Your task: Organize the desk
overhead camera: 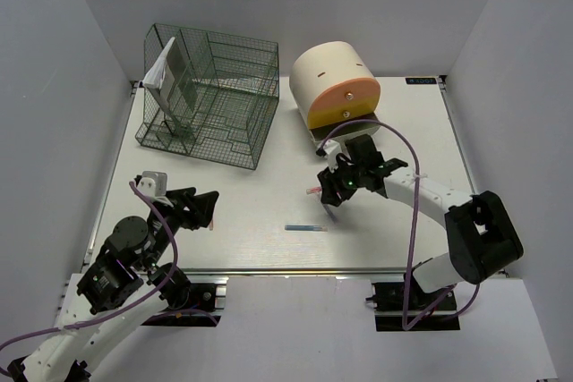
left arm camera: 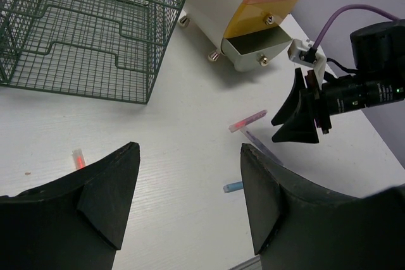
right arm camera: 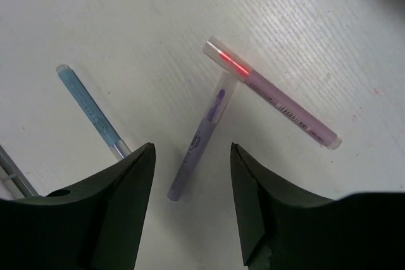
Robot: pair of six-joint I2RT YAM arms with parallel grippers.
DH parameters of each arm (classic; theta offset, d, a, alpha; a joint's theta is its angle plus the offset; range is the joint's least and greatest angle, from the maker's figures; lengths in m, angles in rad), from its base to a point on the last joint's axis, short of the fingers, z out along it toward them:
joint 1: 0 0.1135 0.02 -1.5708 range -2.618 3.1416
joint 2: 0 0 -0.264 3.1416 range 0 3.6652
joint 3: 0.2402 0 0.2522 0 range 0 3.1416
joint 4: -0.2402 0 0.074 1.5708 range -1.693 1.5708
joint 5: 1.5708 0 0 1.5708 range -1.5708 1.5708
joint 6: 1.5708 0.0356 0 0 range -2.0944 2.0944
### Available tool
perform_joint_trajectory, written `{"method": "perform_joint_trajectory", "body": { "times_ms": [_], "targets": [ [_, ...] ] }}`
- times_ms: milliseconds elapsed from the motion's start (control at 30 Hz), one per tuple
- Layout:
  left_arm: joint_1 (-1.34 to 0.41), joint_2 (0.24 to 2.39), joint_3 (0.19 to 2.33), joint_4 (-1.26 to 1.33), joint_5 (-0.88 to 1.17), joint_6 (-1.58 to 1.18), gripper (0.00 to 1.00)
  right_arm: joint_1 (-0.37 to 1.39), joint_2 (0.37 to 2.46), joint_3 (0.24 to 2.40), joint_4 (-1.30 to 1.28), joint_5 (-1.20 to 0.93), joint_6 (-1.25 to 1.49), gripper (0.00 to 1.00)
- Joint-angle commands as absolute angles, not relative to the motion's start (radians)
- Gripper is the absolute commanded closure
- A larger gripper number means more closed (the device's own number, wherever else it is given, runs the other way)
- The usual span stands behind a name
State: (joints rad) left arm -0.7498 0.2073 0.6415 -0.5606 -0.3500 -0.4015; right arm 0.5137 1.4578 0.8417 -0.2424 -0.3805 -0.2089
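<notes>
One blue pen (overhead camera: 306, 228) lies loose on the desk (overhead camera: 251, 252), seen from above. Left wrist: your left gripper (left arm camera: 190, 156) hangs spread and empty. Right wrist: right gripper (right arm camera: 191, 156) is spread above the purple pen (right arm camera: 204, 129), which touches the pink pen (right arm camera: 278, 100). You'd next lower and pinch it.

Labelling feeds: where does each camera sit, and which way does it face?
Top external: above, behind the bases, looking down on desk, wire rack, drawer unit; left arm, right arm show.
Left wrist: low, facing the drawer unit and right gripper; left gripper at bottom.
Right wrist: straight down on blue pen, purple pen, pink pen; right gripper at bottom.
Shared: blue pen, all three.
</notes>
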Motion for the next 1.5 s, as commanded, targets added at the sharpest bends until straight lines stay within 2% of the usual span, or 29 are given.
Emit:
{"method": "perform_joint_trajectory", "body": {
  "times_ms": [0,467,633,1000,1167,1300,1467],
  "targets": [
    [-0.747,0.21,0.635,-0.554,-0.336,-0.405,0.26,0.567,1.446,0.851,-0.298,-0.259,-0.255,0.42],
    [-0.747,0.216,0.637,-0.563,-0.354,-0.413,0.26,0.701,1.6,0.893,-0.275,-0.029,-0.23,0.46],
    [-0.747,0.216,0.635,-0.563,-0.354,-0.413,0.26,0.719,1.611,0.867,-0.281,-0.028,-0.245,0.54],
    [-0.747,0.206,0.637,-0.568,-0.362,-0.414,0.26,0.719,1.559,0.854,-0.333,-0.032,-0.285,0.89],
    [-0.756,0.206,0.637,-0.569,-0.365,-0.416,0.26,0.698,1.461,0.916,-0.446,-0.153,-0.438,1.0],
    [-0.756,0.213,0.637,-0.568,-0.364,-0.416,0.26,0.677,1.355,1.001,-0.491,-0.21,-0.587,1.0],
    [-0.756,0.221,0.635,-0.565,-0.364,-0.416,0.26,0.658,1.272,0.988,-0.322,-0.075,-0.874,1.0]
  ]
}}
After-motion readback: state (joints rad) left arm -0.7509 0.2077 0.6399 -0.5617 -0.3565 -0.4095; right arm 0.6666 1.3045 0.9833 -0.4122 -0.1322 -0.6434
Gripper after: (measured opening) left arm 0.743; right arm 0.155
